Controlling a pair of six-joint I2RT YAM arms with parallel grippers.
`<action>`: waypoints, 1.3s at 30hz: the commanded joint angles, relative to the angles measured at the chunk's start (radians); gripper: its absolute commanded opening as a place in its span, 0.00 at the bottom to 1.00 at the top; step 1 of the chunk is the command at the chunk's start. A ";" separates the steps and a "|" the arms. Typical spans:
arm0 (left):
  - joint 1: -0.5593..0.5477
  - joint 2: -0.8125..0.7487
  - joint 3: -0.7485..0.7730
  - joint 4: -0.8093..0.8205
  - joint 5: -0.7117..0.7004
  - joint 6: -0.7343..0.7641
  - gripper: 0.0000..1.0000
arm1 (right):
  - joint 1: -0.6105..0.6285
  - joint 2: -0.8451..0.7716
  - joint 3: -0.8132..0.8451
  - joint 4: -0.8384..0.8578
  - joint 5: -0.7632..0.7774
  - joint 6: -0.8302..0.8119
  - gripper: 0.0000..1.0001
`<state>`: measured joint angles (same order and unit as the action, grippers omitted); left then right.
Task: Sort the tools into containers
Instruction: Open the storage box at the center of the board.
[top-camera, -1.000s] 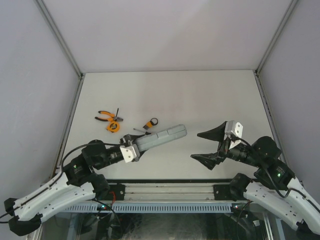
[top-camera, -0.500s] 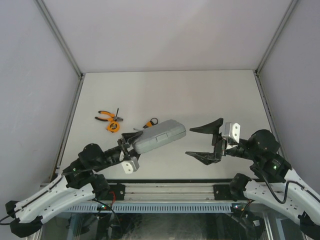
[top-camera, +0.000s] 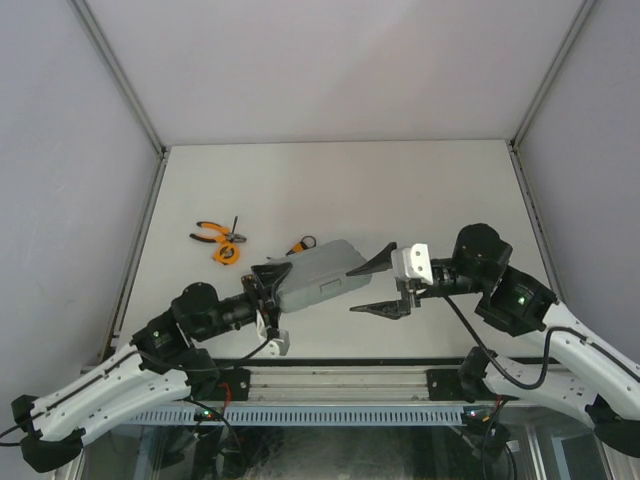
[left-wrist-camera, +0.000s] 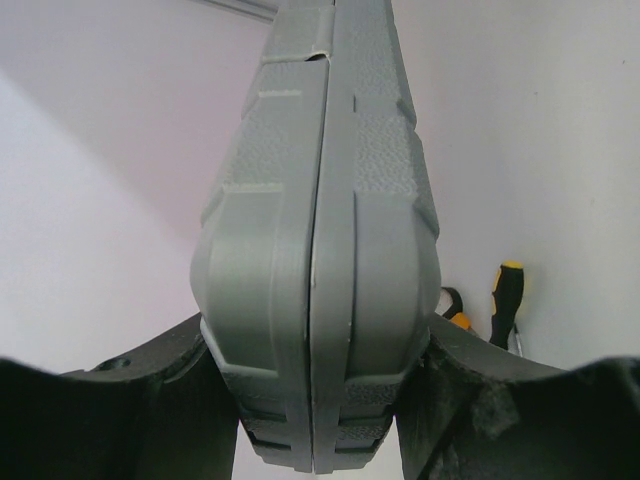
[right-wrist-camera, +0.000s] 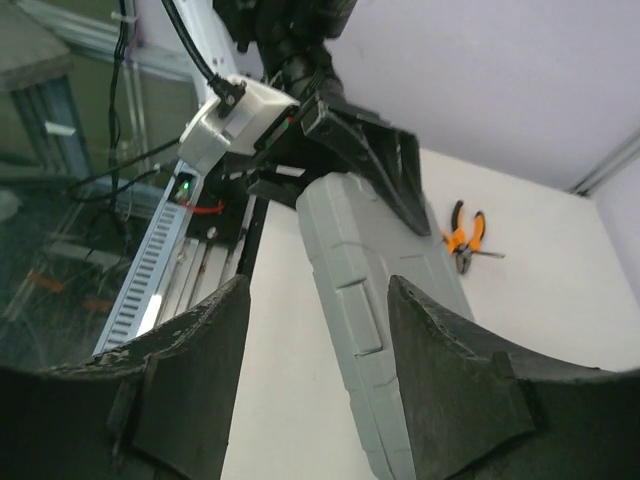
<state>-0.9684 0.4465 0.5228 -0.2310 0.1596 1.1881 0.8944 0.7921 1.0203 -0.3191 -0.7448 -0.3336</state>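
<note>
The grey tool case (top-camera: 318, 270) is closed, and my left gripper (top-camera: 268, 287) is shut on its near-left end, holding it turned partly on edge. In the left wrist view the case (left-wrist-camera: 320, 230) stands seam-up between both fingers (left-wrist-camera: 150, 400). My right gripper (top-camera: 372, 285) is open, with its jaws straddling the case's right end without touching; the case (right-wrist-camera: 350, 250) also shows in the right wrist view. Orange-handled pliers (top-camera: 209, 234), an orange tape measure (top-camera: 227, 254) and the hex-key set (top-camera: 301, 244) lie on the table behind the case. A yellow-and-black screwdriver (left-wrist-camera: 505, 300) lies there too.
The metal rail (top-camera: 330, 383) and the arm bases run along the table's near edge. Grey walls close off the left, right and far sides. The pliers also show in the right wrist view (right-wrist-camera: 465, 235).
My left gripper has rolled the case flatter and shifted it slightly left. My right gripper has swung left, still open, until it straddles the case's right end.
</note>
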 joint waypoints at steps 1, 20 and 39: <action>0.002 0.004 0.066 0.072 -0.004 0.137 0.00 | 0.014 0.030 0.031 -0.071 -0.018 -0.097 0.56; -0.016 -0.051 0.054 0.071 0.050 0.155 0.00 | 0.051 0.199 0.078 -0.137 0.040 -0.163 0.49; -0.016 -0.053 0.054 0.096 0.036 0.124 0.00 | 0.079 0.244 0.078 -0.201 0.052 -0.150 0.34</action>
<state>-0.9798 0.4099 0.5228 -0.2771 0.1951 1.3205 0.9592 1.0237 1.0599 -0.4881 -0.6888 -0.4911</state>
